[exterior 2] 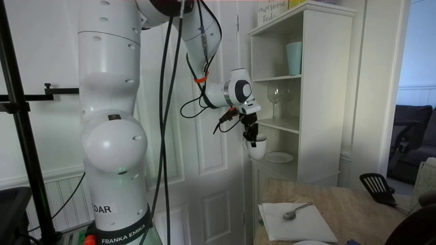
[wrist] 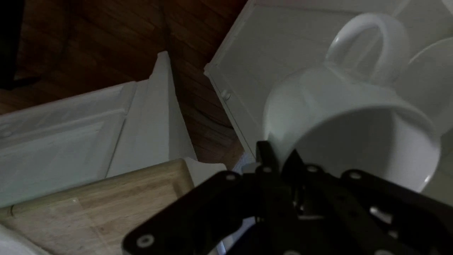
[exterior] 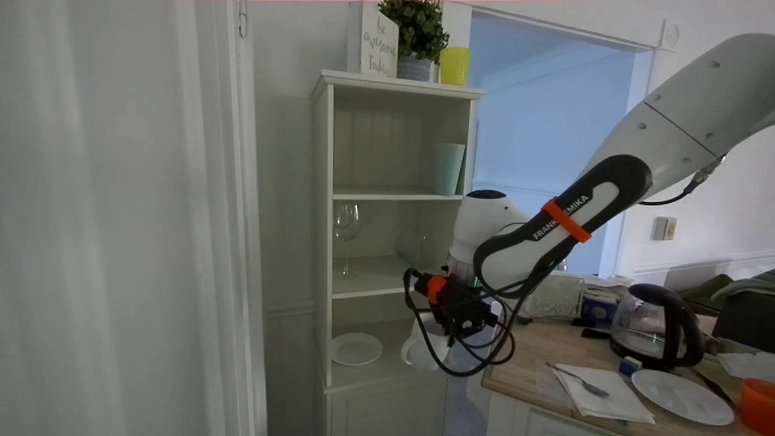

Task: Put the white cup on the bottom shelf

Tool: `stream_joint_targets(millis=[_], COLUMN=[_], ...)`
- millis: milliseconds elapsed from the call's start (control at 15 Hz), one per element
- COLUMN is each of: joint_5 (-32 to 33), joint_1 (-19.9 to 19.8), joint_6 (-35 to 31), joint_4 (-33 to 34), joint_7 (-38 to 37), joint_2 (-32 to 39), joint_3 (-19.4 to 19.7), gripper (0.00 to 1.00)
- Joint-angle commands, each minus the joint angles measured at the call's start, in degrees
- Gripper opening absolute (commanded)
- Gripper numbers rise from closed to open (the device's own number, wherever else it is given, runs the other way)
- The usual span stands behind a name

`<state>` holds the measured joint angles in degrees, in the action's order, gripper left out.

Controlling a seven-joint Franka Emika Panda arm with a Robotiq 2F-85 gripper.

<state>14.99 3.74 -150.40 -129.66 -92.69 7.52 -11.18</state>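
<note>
Near the plate (exterior: 356, 349), the end effector (wrist: 279, 154) pinches 1 wall of the white cup (wrist: 329, 92) (likely rigid, slick, breakable), sensibly, by the rim.

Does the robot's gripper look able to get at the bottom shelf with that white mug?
Likely yes: the gripper pinches the white mug, and the shelving unit is open-fronted at the bottom shelf, though the white plate there takes some room.

Gripper (exterior 2: 253, 142) holds wht cup (exterior 2: 259, 150) nr btm shelf (exterior 2: 289, 169).
</note>
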Motion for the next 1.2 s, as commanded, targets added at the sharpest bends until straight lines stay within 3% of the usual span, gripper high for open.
stream_joint_targets(millis=[0,667,1133], joint_5=[1.3,9.62,8.72], joint_1=[3.93,12.67,15.77], joint_6=[-2.3,-2.73,-4.57], joint_4=[6.3,16.68,22.67], joint_7=[-8.79,-23.32,-23.51], joint_2=[4.38,16.42,23.67], joint_3=[5.29,16.92,20.97], gripper=[0.03,0.03,0.03])
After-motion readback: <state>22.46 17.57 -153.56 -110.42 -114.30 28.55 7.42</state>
